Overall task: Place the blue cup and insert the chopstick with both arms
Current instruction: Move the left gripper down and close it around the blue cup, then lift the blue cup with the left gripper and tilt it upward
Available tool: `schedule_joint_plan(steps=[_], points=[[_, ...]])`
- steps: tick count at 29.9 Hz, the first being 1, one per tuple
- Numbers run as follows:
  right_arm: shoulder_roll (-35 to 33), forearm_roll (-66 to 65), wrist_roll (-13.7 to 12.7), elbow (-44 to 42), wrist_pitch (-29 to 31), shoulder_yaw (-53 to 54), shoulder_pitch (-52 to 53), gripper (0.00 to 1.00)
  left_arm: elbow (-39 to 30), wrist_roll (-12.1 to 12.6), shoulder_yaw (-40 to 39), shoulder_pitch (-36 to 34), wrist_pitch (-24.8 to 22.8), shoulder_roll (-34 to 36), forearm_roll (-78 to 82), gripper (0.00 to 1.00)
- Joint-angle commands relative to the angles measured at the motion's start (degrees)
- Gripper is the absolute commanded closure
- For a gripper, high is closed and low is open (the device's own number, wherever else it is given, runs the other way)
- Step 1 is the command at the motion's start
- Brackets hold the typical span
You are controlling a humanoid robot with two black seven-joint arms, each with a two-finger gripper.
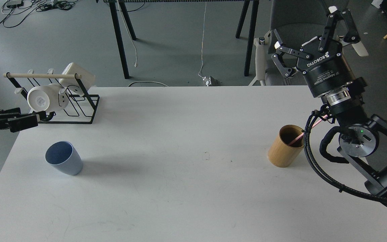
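The blue cup [64, 158] stands upright and open on the left part of the white table [180, 188]. A bamboo holder [286, 146] stands at the right, with a pink chopstick [309, 129] leaning in it toward the right. My right gripper [309, 32] is open and empty, raised above and behind the holder. My left gripper [24, 121] comes in low at the left edge, above and left of the blue cup and apart from it. It is dark, and its fingers cannot be told apart.
A black wire rack [79, 111] with a wooden bar holds white mugs [45, 98] at the table's back left corner, just right of my left gripper. A chair [281, 67] and table legs stand on the floor behind the table.
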Motion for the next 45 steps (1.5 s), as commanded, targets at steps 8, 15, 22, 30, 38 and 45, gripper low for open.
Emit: schedule_joint_plan(steps=[8, 15, 22, 30, 38, 45], points=[[0.0, -0.1, 0.0, -0.1, 0.0, 0.0, -0.7, 0.01, 4.2, 0.0, 0.1, 4.5, 0.8, -2.8, 2.6, 0.01], [0.0, -0.1, 0.0, -0.6, 0.0, -0.1, -1.3, 0.01, 4.1, 0.0, 0.0, 5.7, 1.5, -2.9, 2.5, 0.01], [0.0, -0.2, 0.0, -0.6, 0.0, -0.2, -1.5, 0.01, 4.1, 0.0, 0.0, 8.5, 3.3, -4.9, 2.7, 0.01], [0.1, -0.2, 0.0, -0.6, 0.0, -0.1, -1.7, 0.01, 4.9, 0.0, 0.0, 9.2, 3.5, -6.4, 2.6, 0.01], [0.1, -0.2, 0.0, -0.5, 0.0, 0.0, -2.4, 0.01, 8.0, 0.0, 0.0, 9.7, 3.3, -8.4, 2.5, 0.16], [0.1, -0.2, 0.0, -0.5, 0.0, 0.1, -3.0, 0.01, 8.3, 0.0, 0.0, 9.8, 3.5, -8.7, 2.5, 0.27]])
